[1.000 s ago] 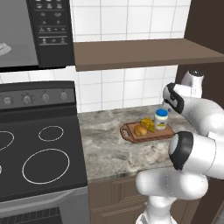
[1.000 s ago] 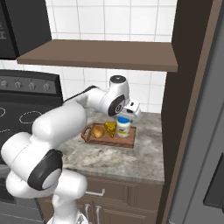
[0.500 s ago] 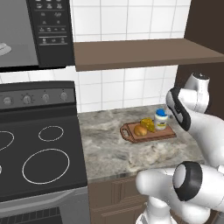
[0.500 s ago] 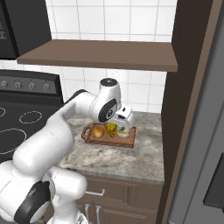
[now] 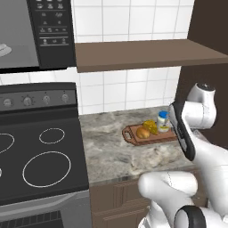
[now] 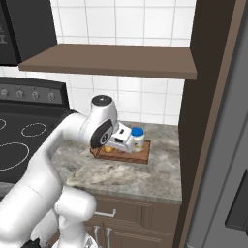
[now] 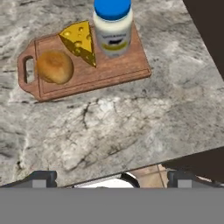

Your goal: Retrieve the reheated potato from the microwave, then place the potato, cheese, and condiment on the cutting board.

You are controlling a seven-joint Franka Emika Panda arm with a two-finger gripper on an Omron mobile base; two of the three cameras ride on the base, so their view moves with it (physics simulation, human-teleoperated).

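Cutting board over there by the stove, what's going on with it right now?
The board lies on the counter with the potato, cheese and condiment jar all on it. The gripper hangs open above the counter, holding nothing. Judging by how things lie, the placing looks done.

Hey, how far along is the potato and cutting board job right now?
It looks done: the potato, cheese and condiment all sit on the cutting board. The tool is open, holding nothing, hanging above the counter. Nothing appears left to place.
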